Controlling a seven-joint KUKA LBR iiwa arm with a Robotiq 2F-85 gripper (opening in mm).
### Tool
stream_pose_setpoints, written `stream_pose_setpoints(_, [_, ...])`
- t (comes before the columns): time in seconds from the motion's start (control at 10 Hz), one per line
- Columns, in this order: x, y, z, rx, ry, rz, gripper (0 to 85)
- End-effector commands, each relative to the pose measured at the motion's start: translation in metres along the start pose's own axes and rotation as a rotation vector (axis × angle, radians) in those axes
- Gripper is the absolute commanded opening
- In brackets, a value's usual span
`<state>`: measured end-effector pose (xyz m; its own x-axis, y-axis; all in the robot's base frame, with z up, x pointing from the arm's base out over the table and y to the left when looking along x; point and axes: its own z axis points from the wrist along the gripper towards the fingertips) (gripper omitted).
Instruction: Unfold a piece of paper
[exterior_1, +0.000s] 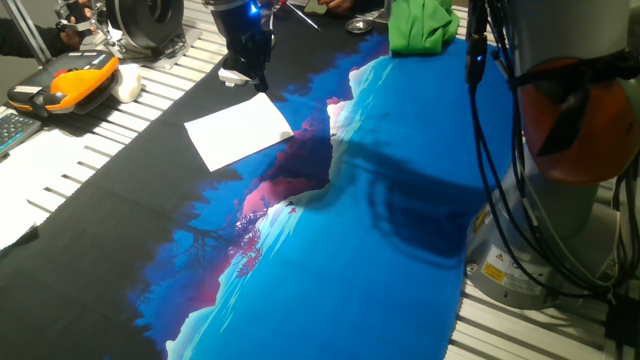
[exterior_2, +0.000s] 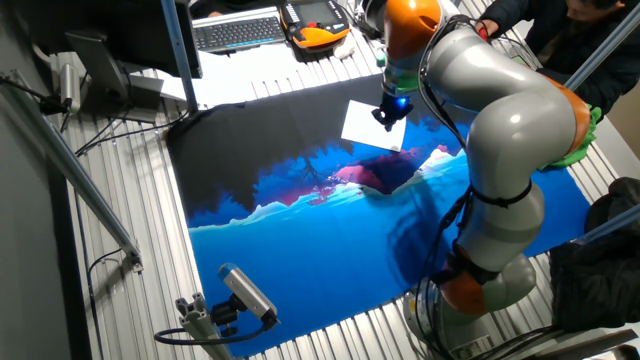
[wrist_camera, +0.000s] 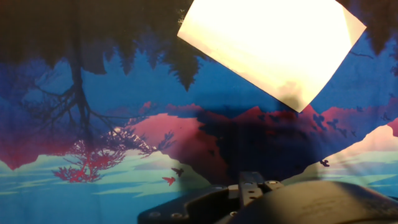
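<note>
The piece of paper (exterior_1: 240, 131) is a plain white sheet lying flat on the dark part of the printed mat (exterior_1: 380, 250). In the other fixed view the paper (exterior_2: 364, 125) lies under the hand. My gripper (exterior_1: 258, 78) hangs well above the sheet's far edge, apart from it; the same gripper (exterior_2: 390, 118) points down at the sheet. Its fingers are dark against the dark mat. In the hand view the paper (wrist_camera: 267, 46) fills the upper right, and only the hand's body shows at the bottom.
A green cloth (exterior_1: 420, 25) lies at the mat's far end. An orange and black device (exterior_1: 65, 85) and a small white pad (exterior_1: 127, 82) sit at the left. My arm's base (exterior_1: 560, 210) with cables stands at the right. A keyboard (exterior_2: 238, 32) lies beyond the mat.
</note>
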<state>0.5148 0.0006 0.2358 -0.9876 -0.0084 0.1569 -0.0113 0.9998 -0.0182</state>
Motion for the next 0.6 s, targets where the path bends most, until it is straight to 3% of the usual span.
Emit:
stream_pose_setpoints(0.0, [0.0000,0.0000,0.0000,0.000,0.000,-0.003,0.0])
stream_pose_setpoints(0.2, [0.0000,0.0000,0.0000,0.016,-0.067,-0.029,0.0])
stream_pose_setpoints(0.3, [0.0000,0.0000,0.0000,-0.021,-0.055,-0.007,0.0])
stream_pose_setpoints(0.4, [0.0000,0.0000,0.0000,-0.017,-0.127,0.008,0.0])
stream_pose_setpoints(0.5, [0.0000,0.0000,0.0000,0.012,-0.164,0.009,0.0])
